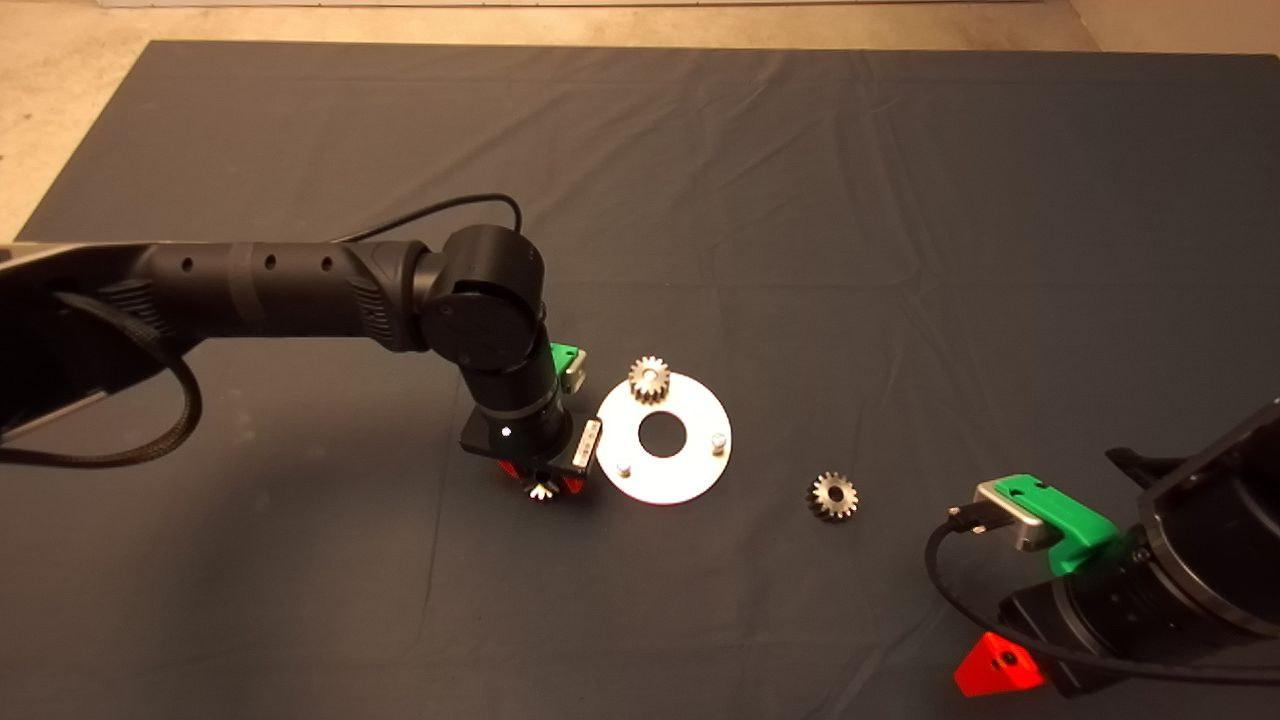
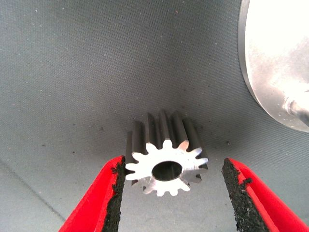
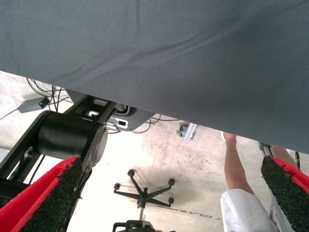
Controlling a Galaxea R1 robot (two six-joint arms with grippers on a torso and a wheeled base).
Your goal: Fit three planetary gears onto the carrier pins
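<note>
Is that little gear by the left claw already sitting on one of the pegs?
No, the gear lies on the mat between the left claw's open fingers, beside the disc, not on it.

Shiny metal gear (image 2: 165,164); matt woven cloth mat (image 2: 87,87)

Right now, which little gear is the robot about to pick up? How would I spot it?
Find the shiny flat disc in the middle of the dark mat. Just left of it, the left gripper points down with its red fingers open around one gear. The other two gears sit on the disc's top edge and alone to its right.
</note>
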